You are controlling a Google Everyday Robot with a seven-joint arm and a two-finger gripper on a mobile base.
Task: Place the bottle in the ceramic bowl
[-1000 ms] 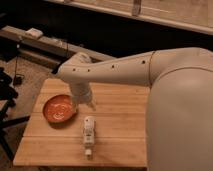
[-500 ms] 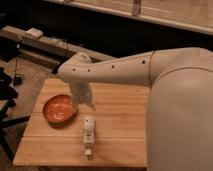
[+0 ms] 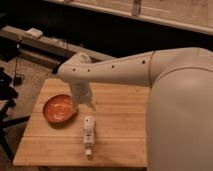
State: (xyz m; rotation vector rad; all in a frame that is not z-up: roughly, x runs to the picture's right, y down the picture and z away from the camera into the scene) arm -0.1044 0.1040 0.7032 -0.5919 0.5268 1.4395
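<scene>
On the wooden counter (image 3: 120, 142) nothing has shifted: the bottle (image 3: 88, 129) lies ungrasped at four o'clock from the bowl (image 3: 50, 114). Your claw (image 3: 90, 104) hangs at the bottle's twelve; it is partly open.

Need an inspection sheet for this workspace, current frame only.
Surface: wooden table, plank top.
Job's things: ceramic bowl on the table's left part, no bottle in it; bottle lying flat on the table just right of the bowl.
Clutter: nothing seen.
Grippers: end effector well above the table, between bowl and bottle, not holding the bottle.
Cables: dark cord left of the table, running down to the floor.
Surroundings: low shelf behind, pale object on it; dark stand at left.
</scene>
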